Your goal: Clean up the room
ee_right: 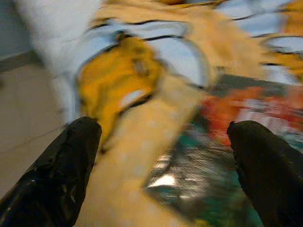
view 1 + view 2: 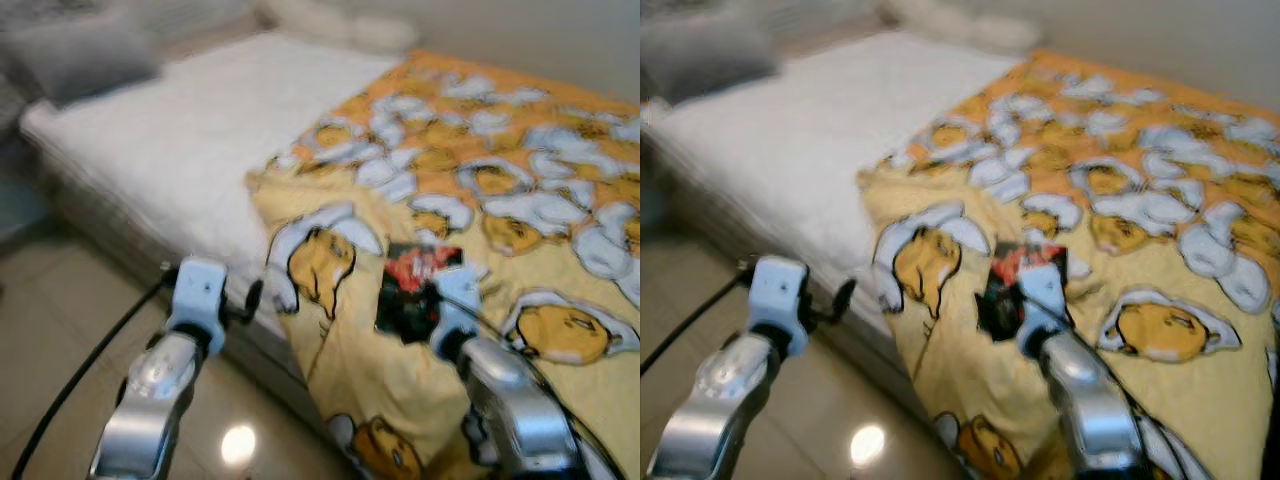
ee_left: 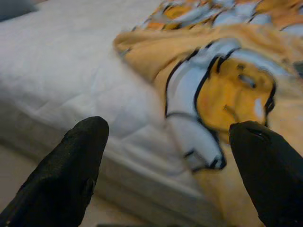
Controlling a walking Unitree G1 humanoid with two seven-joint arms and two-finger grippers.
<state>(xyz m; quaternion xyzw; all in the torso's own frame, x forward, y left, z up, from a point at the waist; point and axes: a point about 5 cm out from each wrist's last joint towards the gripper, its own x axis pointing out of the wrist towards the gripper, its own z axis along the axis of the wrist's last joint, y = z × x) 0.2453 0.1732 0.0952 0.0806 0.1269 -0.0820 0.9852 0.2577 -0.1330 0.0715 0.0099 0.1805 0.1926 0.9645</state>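
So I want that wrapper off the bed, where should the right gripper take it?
The wrapper lies flat on the yellow blanket, near the bed's edge. The right gripper is open right before it, the near edge between its fingers. Best guess: pinch that near edge from the robot's side, coming in low, since a flat, thin pack gives no other hold. Mind catching blanket folds.

No legible text anywhere

The red and black packet (image 2: 418, 288) lying on the yellow cartoon blanket (image 2: 520, 220) carries pale marks that may be print, but blur makes them unreadable; the blanket bears only drawn figures, with no words or numbers.
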